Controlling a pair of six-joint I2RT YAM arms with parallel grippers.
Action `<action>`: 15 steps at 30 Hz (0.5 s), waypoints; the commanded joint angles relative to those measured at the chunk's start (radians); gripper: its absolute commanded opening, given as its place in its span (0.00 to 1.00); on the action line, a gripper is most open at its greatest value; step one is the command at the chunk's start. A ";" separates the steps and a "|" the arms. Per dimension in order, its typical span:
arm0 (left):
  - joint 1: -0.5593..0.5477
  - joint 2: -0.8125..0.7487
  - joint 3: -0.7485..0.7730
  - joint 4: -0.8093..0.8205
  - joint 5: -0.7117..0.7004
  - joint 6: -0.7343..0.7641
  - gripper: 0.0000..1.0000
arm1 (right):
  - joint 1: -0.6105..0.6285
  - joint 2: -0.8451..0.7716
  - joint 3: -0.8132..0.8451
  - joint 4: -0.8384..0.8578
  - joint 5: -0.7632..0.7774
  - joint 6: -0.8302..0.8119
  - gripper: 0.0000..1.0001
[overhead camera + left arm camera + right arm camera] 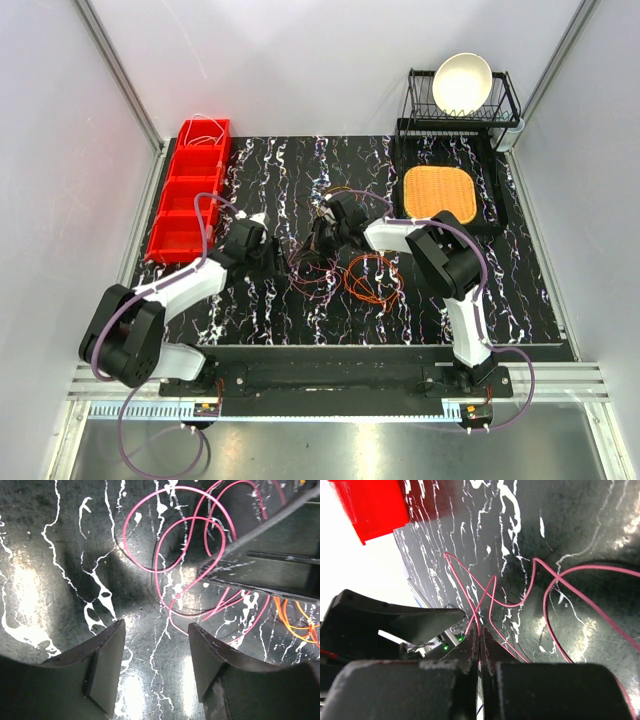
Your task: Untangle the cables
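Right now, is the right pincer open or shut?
Shut. The right pincer has its two sides pressed together with no gap, nipping a pink cable at the tips.

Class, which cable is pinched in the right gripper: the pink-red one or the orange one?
The pink-red cable: it runs into the shut fingers of the right gripper, while the orange cable lies in a loose coil nearby, ungripped.

Four red bins (185, 198), one bowl (462, 82) (cables (372, 280) tangled, uncounted).
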 commanded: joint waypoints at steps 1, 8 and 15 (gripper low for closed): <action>0.001 -0.041 -0.027 0.101 0.016 -0.009 0.61 | -0.002 0.013 0.051 0.009 0.003 -0.011 0.00; -0.009 0.050 -0.006 0.136 0.028 -0.049 0.59 | 0.006 0.038 0.072 0.008 0.012 0.000 0.00; -0.061 0.150 0.057 0.089 -0.073 -0.112 0.41 | 0.006 0.039 0.072 0.009 0.011 -0.002 0.00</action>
